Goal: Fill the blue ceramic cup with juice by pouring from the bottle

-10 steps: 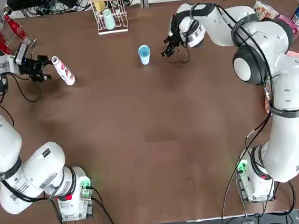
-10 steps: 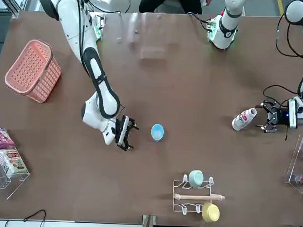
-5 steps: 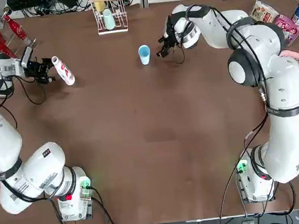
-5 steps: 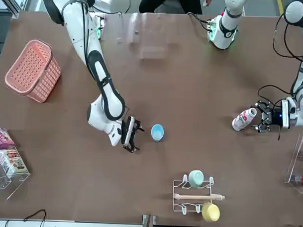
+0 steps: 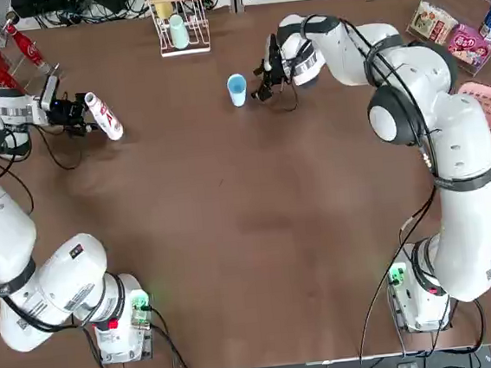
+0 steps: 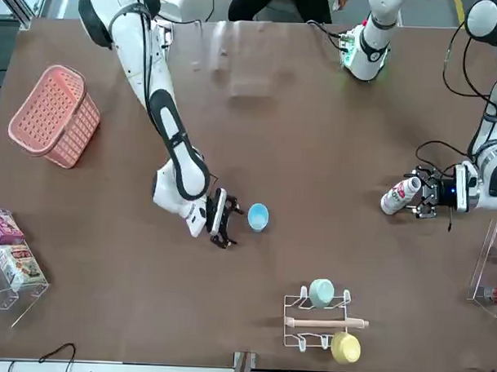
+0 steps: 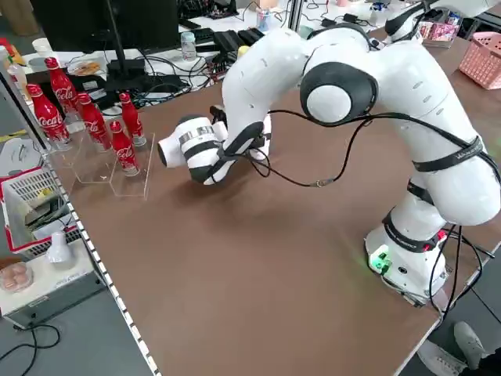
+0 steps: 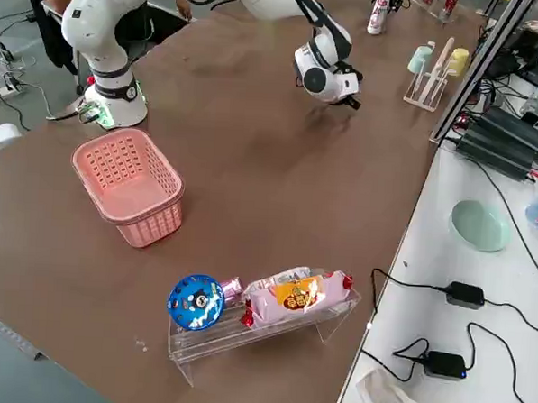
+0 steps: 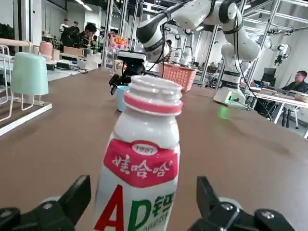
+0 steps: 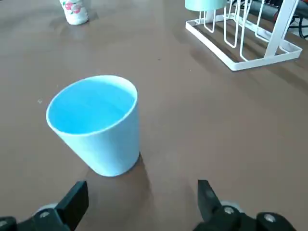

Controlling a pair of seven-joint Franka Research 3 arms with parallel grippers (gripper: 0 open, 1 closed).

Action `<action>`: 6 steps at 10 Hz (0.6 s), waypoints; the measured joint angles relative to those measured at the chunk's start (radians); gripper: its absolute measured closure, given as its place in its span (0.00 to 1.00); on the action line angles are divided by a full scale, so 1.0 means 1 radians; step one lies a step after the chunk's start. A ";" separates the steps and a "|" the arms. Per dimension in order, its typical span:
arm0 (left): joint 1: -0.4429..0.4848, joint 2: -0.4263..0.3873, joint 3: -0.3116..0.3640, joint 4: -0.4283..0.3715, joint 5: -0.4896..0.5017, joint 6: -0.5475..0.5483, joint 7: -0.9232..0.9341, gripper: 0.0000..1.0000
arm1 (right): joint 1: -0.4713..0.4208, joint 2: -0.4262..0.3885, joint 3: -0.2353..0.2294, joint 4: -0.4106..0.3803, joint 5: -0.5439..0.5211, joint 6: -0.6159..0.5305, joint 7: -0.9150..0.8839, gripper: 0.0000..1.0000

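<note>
"Jaws first: how do they stand?"

"Wide apart on both arms. Neither pair is clamped on anything."

"Where's the left gripper (image 6: 416,192)?"

"Down at the bottle (image 9: 137,163), on the robot's left side of the table (image 5: 255,279). Its fingers stand either side of that slim white body. Whether one of them touches it, I can't tell."

"Is the bottle standing?"

"Upright, red label turned to the left wrist camera."

"And the right gripper (image 6: 236,226)?"

"Near the middle, just beside the blue ceramic cup (image 10: 103,127), fingers pointing at it. They're not around it; the cup stands upright on the table, mouth up."

"What's farther out?"

"Beyond the cup, toward the far edge, a white rack (image 5: 187,49) carries a mint-green cup (image 6: 321,292) and a yellow cup (image 6: 346,348). Over on the robot's left, past the bottle, red cola bottles (image 7: 53,117) sit in a clear holder (image 7: 98,166)."

"Other side?"

"A pink basket (image 8: 126,171), and a clear stand (image 8: 244,334) with snack packets (image 8: 295,298) and a blue round tin (image 8: 196,301). Behind the robot's side, a person's dark-trousered legs (image 6: 283,3) show."
</note>
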 joint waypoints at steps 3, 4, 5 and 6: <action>0.000 0.000 -0.019 -0.015 -0.017 0.017 0.038 0.03 | 0.012 0.007 0.000 0.011 0.016 0.000 -0.003 0.00; -0.001 0.001 -0.025 -0.028 -0.019 0.033 0.058 0.04 | 0.013 0.014 0.001 0.016 0.022 0.000 -0.010 0.00; -0.001 0.001 -0.028 -0.038 -0.019 0.039 0.066 0.05 | 0.017 0.024 0.002 0.024 0.026 0.000 -0.014 0.00; -0.001 0.001 -0.030 -0.044 -0.019 0.040 0.069 0.06 | 0.023 0.031 0.002 0.026 0.030 0.000 -0.015 0.00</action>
